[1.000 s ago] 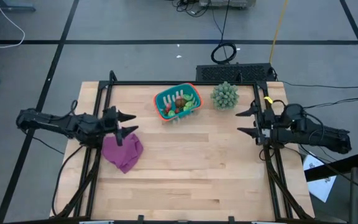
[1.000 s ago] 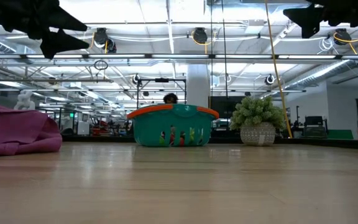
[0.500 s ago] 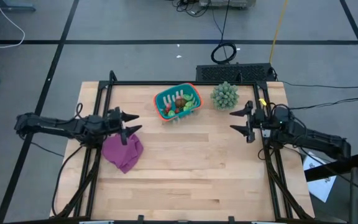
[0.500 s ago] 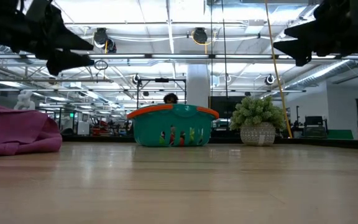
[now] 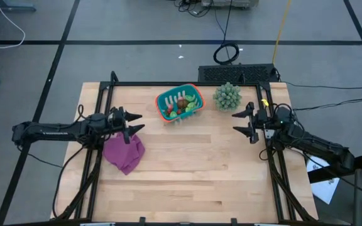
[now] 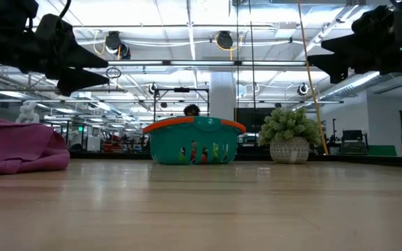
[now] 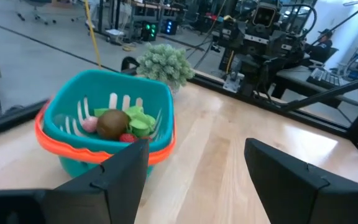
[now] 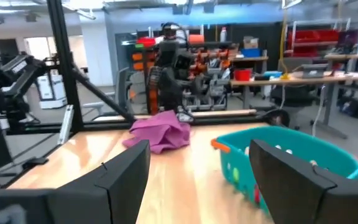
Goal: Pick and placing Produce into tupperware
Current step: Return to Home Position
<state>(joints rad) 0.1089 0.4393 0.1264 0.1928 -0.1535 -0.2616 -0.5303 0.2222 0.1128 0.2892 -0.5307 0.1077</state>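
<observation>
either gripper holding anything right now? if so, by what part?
Nothing held. Left gripper and right gripper are both open and empty, raised at the table's sides. The produce lies in the teal basket.

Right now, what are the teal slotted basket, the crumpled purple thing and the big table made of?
The teal slotted basket looks like moulded plastic: smooth, slightly shiny, with an orange rim. The crumpled purple thing seems to be soft cloth, since it folds and slumps. The table looks like pale wood; long plank strips and grain show.

Teal tupperware – orange-red rim, brown, red, green produce, purple cloth, pale-green plant, light wood table
</observation>
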